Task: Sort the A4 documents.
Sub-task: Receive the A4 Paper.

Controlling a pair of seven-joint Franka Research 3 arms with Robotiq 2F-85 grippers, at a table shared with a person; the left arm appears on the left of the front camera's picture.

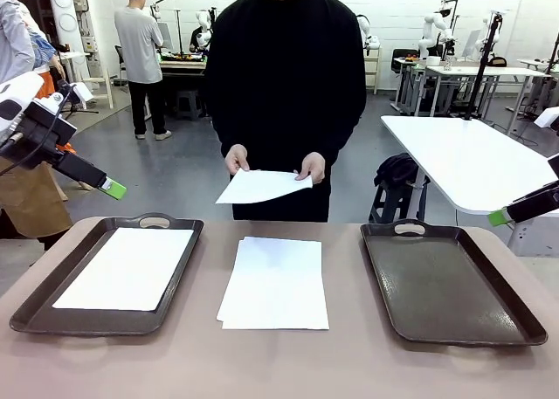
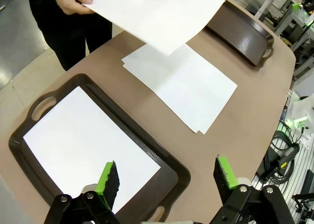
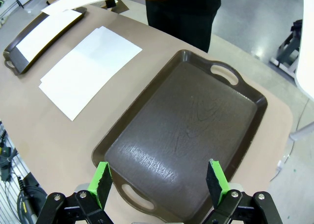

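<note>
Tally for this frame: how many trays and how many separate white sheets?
Dark brown rectangular plastic trays: 2, left tray and right tray.
White A4 paper sheets: 4 distinguishable: 1 sheet in the left tray, 2 in the middle pile, 1 held sheet; more may lie hidden.
Total: 6.
</note>
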